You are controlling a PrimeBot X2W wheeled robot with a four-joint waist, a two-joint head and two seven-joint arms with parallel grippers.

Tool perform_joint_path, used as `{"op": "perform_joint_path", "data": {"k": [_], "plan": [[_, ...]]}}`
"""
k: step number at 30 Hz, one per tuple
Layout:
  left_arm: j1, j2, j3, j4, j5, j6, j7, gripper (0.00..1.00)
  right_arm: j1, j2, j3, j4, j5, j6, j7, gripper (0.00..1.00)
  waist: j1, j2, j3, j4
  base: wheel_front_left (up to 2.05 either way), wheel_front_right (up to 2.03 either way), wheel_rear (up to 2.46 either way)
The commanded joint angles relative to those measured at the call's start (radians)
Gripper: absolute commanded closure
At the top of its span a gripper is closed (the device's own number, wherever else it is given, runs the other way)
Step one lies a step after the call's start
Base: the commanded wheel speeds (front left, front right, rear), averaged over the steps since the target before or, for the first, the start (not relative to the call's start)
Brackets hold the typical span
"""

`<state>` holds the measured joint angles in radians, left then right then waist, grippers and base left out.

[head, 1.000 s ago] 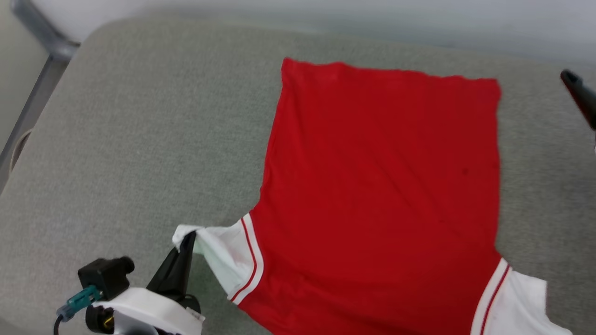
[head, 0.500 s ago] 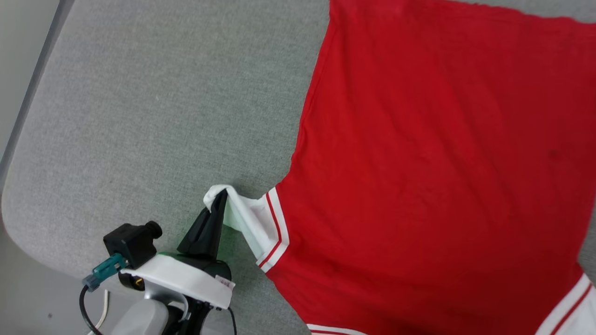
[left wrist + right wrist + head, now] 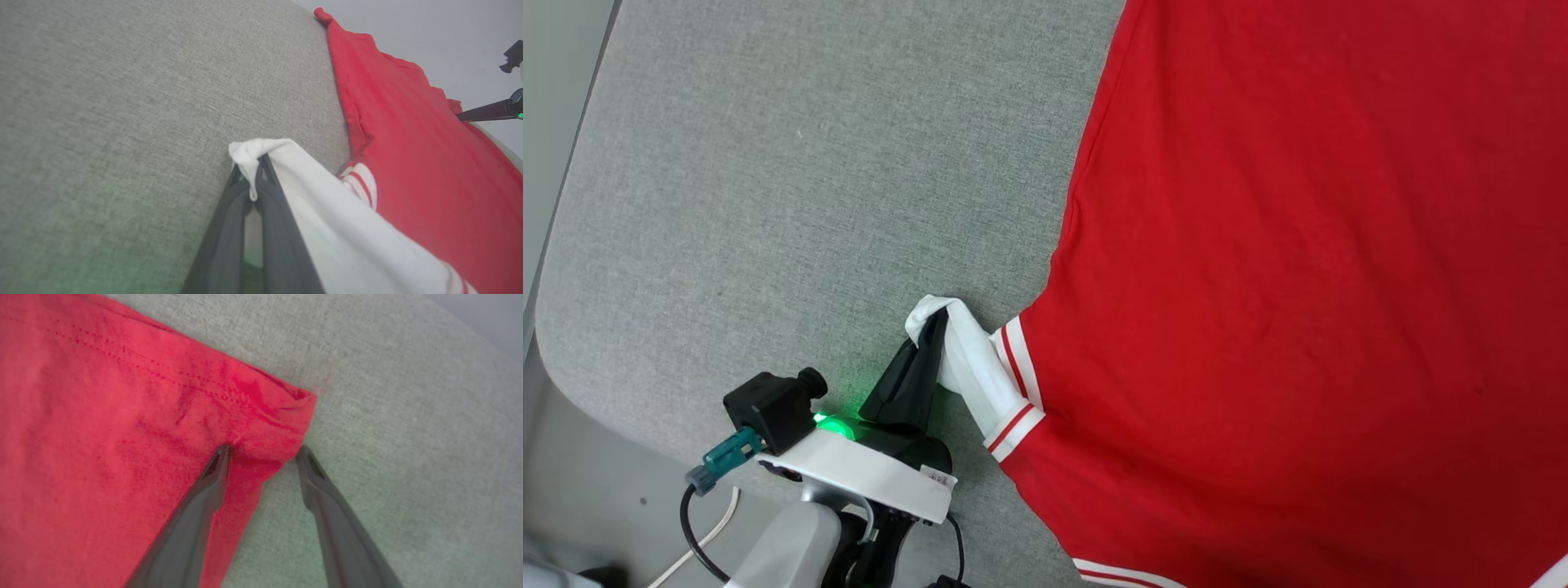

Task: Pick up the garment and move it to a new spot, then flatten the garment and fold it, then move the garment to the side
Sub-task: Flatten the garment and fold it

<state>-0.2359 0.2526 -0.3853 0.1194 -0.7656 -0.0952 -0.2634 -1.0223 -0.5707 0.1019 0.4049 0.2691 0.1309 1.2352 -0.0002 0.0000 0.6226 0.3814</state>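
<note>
The garment lies spread on the grey padded table, plain red side up, with striped trim at the sleeve. My left gripper is shut on the tip of its white sleeve, which is bunched and lifted toward the red body; the left wrist view shows the same pinch. My right gripper stands open over a hem corner of the garment, one finger on the red cloth and the other on the table beside it. The lettering and number are hidden.
The table's rounded corner and left edge lie close behind my left arm, with pale floor below. Bare grey surface stretches left of the garment. A dark finger of the other arm shows far off in the left wrist view.
The head camera has dipped down and closer, so the picture has shifted. The white sleeve in my left gripper is more bunched toward the red body. The right gripper has left the head view.
</note>
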Motion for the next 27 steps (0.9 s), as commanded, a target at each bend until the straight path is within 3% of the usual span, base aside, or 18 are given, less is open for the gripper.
{"op": "perform_joint_path", "data": {"k": [1, 11, 21, 27], "plan": [[-0.013, -0.002, 0.002, 0.006, 0.007, 0.001, -0.001, 1.0, 0.086, 0.013, 0.008, 0.053, 0.008, 0.0, 0.007, 1.0, 0.0002, 0.0, -0.004, -0.004, 0.0, 0.0, 0.0], [0.048, 0.015, 0.049, 0.03, 0.018, -0.001, -0.002, 1.0, 0.046, 0.066, -0.045, 0.044, 0.063, -0.001, -0.169, 1.0, 0.0002, 0.0, -0.14, -0.08, 0.0, 0.0, 0.0], [0.172, 0.066, 0.074, 0.012, 0.003, 0.05, 0.022, 1.0, 0.285, -0.05, 0.056, -0.099, 0.25, -0.001, -0.309, 1.0, 0.0002, 0.0, -0.342, -0.176, 0.0, 0.0, 0.0], [0.248, 0.094, 0.095, -0.021, -0.011, 0.085, 0.037, 1.0, 0.542, -0.125, 0.029, -0.255, 0.353, -0.001, -0.348, 1.0, 0.0002, 0.0, -0.422, -0.232, 0.0, 0.0, 0.0]]}}
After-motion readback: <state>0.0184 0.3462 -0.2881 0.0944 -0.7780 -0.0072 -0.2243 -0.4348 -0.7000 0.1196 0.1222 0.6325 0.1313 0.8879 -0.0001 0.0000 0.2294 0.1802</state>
